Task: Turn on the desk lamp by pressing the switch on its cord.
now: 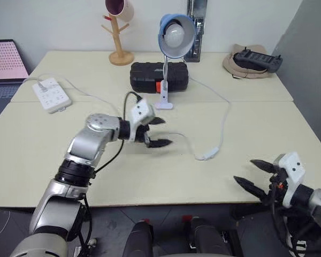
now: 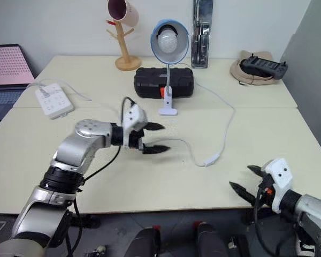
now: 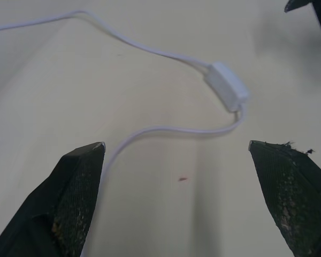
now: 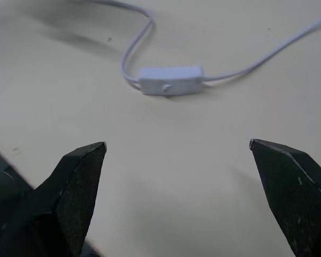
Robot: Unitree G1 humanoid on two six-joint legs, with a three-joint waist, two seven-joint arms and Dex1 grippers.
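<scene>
- Nearest of all, at the front edge of the table point(image 1: 246, 128) on the right side, the right gripper point(image 1: 255, 174) hangs with its two black fingers spread wide and nothing between them.
- Seen from the right wrist, the switch point(image 4: 171, 81) lies on the bare tabletop beyond the spread fingertips point(image 4: 77, 176), apart from them, with the cord running off from both its ends.
- Further in, left of centre, the left gripper point(image 1: 161, 131) is likewise released, jaws wide, empty, pointing toward the right across the table.
- Its wrist view shows the switch ahead of and between the two fingers, not touched, with a loop of cord curving back toward the gripper.
- On the head views the switch point(image 1: 208, 153) rests flat on the table between the two grippers, roughly midway, apart from both.
- From the switch the cord point(image 1: 223, 120) climbs in a long curve toward the back of the table; its other end bends left past the left gripper.
- Behind that stands the desk lamp point(image 1: 174, 40), its small white base point(image 1: 164, 104) on the table, blue shade tilted forward, bulb showing no obvious glow.
- Just behind the lamp stem sits a black case point(image 1: 145, 76).
- At the far left lies a white power strip point(image 1: 52, 94), with a laptop point(image 1: 5, 67) at the edge.
- Farthest back are a wooden mug tree point(image 1: 119, 32) holding a mug, and on the right a black controller point(image 1: 257, 59) lying on a tan object.
</scene>
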